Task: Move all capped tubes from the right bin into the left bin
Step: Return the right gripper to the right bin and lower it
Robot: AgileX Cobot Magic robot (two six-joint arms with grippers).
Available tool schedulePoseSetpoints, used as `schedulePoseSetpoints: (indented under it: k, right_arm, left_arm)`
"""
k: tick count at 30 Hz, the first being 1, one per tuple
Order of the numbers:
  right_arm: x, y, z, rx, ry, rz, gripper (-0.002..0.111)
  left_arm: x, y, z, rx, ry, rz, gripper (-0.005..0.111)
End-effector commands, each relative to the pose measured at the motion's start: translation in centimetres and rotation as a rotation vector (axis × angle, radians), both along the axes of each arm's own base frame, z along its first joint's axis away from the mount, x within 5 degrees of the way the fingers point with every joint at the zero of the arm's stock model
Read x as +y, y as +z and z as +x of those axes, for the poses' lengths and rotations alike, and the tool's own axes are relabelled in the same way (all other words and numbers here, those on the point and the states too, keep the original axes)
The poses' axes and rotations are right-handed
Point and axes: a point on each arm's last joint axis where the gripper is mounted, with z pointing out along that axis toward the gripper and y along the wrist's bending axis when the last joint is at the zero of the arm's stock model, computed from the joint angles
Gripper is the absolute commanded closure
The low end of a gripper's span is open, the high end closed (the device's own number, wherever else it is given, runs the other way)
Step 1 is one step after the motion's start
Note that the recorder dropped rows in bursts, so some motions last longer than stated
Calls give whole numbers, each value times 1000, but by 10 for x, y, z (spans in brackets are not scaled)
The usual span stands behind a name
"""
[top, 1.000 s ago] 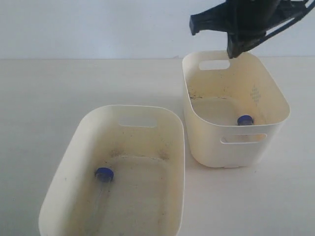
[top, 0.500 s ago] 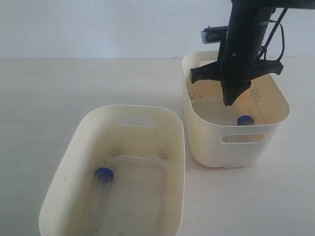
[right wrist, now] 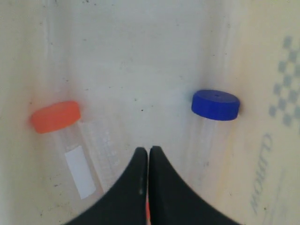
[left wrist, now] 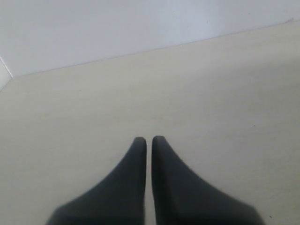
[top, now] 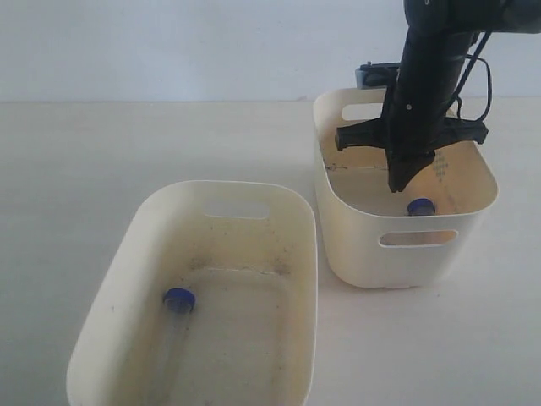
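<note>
Nearest, in the lower left of the exterior view, the left tub (top: 177,216) sits on the pale bench (top: 127,144), and a blue-capped tube (top: 178,299) lies on its speckled floor toward the left side. Farther back, at the right of the frame, stands the right tub (top: 363,249). The right claw (top: 399,182) points down inside it, with its tip just above and left of a second blue-capped tube (top: 421,206) that rests against the near wall. In the right wrist view, the right claw (right wrist: 148,149) has its fingers drawn together to a hairline gap and grips nothing. It hangs over the bare tub floor between the second blue-capped tube (right wrist: 208,131) and an orange-capped tube (right wrist: 75,157) with a white label strip, and it touches neither. The left claw (left wrist: 149,138) shows only in its own wrist view, with its fingers almost meeting over the bare bench (left wrist: 211,93).
</note>
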Motion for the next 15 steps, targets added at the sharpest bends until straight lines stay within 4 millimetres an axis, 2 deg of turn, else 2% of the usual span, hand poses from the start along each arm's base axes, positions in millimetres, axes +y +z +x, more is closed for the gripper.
schedulePoseSetpoints:
  k: [1,7,15]
  right_arm:
    - [-1,2,2,-9,6,13,108]
    - [6,2,0,3,-12,81,108]
    - [6,-1,1,7,-12,78,108]
  left_arm:
    - [0,1,0,-6,0,-13,102]
    - [0,1,0,-6,0,-13,102]
    - [0,1,0,-6,0,-13,102]
